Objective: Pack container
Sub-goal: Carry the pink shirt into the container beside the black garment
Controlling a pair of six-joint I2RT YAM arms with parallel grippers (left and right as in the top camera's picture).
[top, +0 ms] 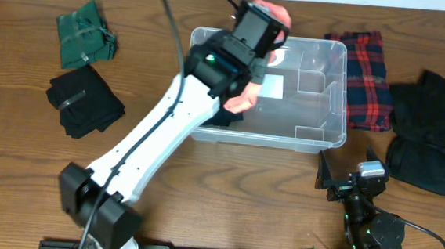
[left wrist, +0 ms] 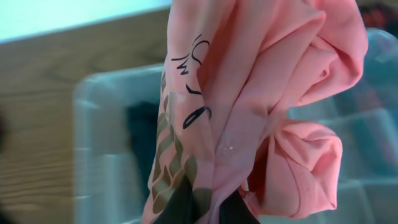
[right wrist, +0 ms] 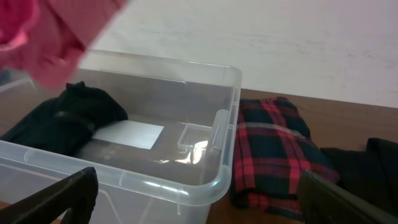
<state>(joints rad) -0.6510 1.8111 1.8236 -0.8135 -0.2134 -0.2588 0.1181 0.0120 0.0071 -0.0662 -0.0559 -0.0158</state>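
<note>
Left gripper: jaws pressed together, pinching the pink garment. Your left wrist view is nearly filled by that cloth, which hangs bunched and shows black script and an olive print. The overhead view does not show this print, and the arm there covers the fingers.

Under the cloth, the left wrist view gives only a blurred container wall and a dark patch inside.

Right gripper: fingers spread wide, holding nothing. It is raised above the table, just outside the container's near right corner.

Container: centre-back of the table in the overhead view, with the left arm reaching over its left half.

Only the right wrist view shows the inside clearly:
- A black garment lies in the left end.
- It sits beside the white label on the base.
- The right end is bare plastic.

The overhead view shows you the rest:
- A green garment and a black bundle lie well to the left.
- A red plaid garment touches the container's right wall.
- A black heap lies to its right.
</note>
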